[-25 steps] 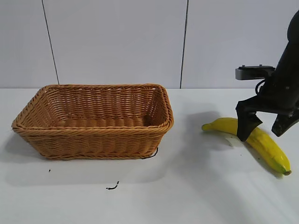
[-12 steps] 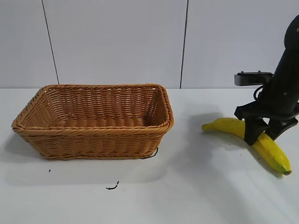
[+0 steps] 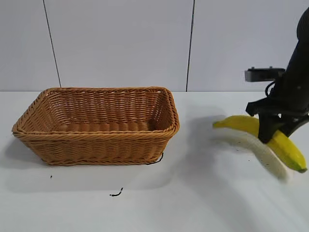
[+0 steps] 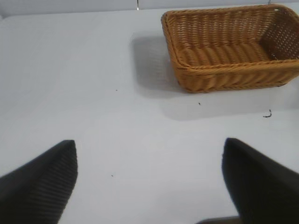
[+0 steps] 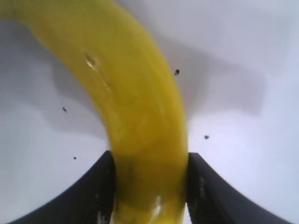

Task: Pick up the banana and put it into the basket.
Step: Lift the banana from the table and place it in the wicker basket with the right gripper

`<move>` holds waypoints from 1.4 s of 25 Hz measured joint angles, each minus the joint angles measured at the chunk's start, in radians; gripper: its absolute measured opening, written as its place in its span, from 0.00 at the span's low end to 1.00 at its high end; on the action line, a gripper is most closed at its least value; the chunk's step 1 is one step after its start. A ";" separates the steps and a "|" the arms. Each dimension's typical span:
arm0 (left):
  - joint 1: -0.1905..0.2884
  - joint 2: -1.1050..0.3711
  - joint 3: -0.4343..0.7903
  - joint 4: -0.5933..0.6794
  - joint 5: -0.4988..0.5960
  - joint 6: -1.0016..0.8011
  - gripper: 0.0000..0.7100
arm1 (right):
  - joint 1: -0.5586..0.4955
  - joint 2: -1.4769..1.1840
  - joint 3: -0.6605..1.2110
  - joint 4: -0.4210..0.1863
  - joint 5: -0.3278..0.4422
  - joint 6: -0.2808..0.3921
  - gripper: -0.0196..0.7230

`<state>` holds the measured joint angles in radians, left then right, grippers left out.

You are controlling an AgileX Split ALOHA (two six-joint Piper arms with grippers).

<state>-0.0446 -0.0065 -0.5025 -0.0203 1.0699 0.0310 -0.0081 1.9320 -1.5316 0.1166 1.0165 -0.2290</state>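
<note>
Exterior view: right end effector (image 3: 274, 134) is clamped around the banana (image 3: 241, 124), holding it just off the worktop (image 3: 193, 203), well right of the basket (image 3: 96, 145). Left end effector (image 4: 149, 177) gapes wide, holding nothing.

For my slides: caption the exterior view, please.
Right gripper holds the banana just above the table, right of the empty wicker basket.

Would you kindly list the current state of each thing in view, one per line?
banana: clamped in the right gripper, lifted clear of the table, tilted with its greenish tip lowest.
basket: upright on the table, nothing visible inside.
right gripper: shut on the banana's middle, pointing steeply down.
left gripper: open, fingers spread above bare table, holding nothing.
table: white, with a few dark specks.
</note>
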 joint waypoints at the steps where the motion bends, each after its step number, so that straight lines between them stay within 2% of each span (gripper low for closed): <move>1: 0.000 0.000 0.000 0.000 0.000 0.000 0.89 | 0.000 -0.010 -0.031 0.000 0.026 0.007 0.42; 5: 0.000 0.000 0.000 0.000 0.000 0.000 0.89 | 0.006 -0.023 -0.147 -0.003 0.106 0.016 0.42; 12: 0.000 0.000 0.000 0.000 0.000 0.000 0.89 | 0.121 -0.023 -0.251 -0.015 0.122 0.022 0.42; 22: 0.000 0.000 0.000 0.000 0.000 0.000 0.89 | 0.408 0.021 -0.344 -0.019 0.019 0.023 0.42; 27: 0.000 0.000 0.000 0.000 0.000 0.000 0.89 | 0.537 0.153 -0.439 -0.063 -0.048 0.016 0.42; 35: 0.000 0.000 0.000 0.000 0.000 0.000 0.89 | 0.644 0.336 -0.511 -0.106 -0.124 -0.101 0.42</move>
<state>-0.0446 -0.0065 -0.5025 -0.0203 1.0699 0.0310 0.6363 2.2682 -2.0428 0.0106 0.8921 -0.3299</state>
